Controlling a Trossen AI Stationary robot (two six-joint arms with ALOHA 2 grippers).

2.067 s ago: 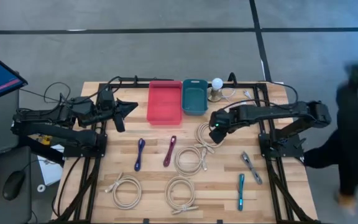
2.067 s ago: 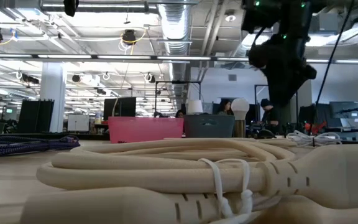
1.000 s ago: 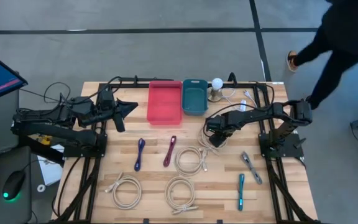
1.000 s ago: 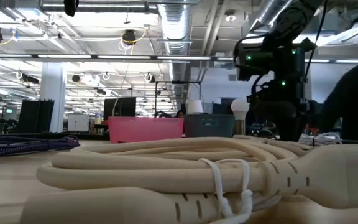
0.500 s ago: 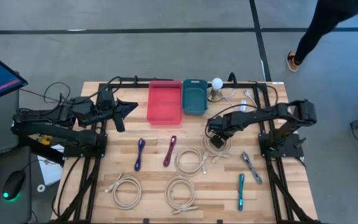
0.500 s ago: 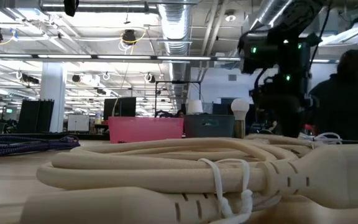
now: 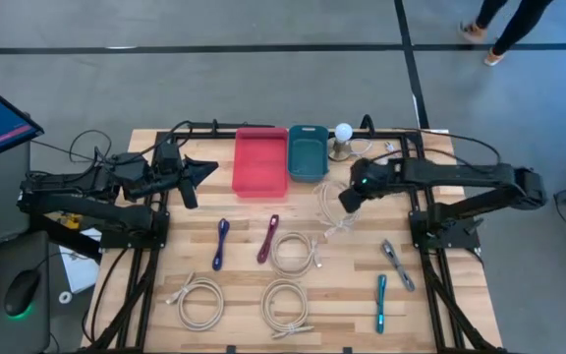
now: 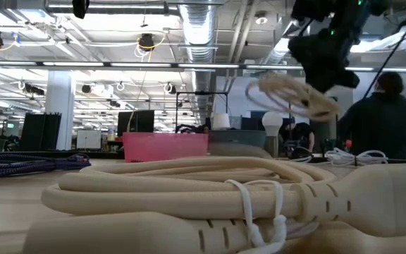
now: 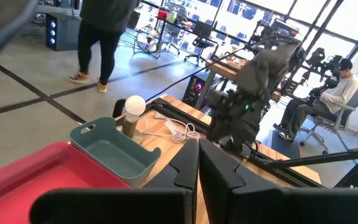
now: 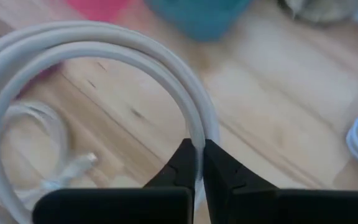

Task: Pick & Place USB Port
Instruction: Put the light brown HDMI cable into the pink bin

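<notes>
Above the surface [image 7: 165,285], near the teal bin [image 7: 308,152], I am holding a coiled white cable [image 7: 330,208] in the right gripper [image 7: 347,200], jaws pinched tight on its loop for carrying, while the left gripper [image 7: 204,168] is idling, closed and empty.

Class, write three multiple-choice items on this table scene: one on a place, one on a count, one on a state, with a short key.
1. Where does the teal bin stand?
A. beside the red bin
B. at the near table edge
C. on the floor

2. How many cream cable coils lie flat on the table?
A. one
B. three
C. six

3. What is the right hand doing?
A. hanging open
B. shut on a cream cable coil, lifted
C. resting in a bin

Key: 1 A, the bins stand side by side; 2 B, three coils lie at the front; 3 B, the right wrist view shows the fingers pinching the cable.
</notes>
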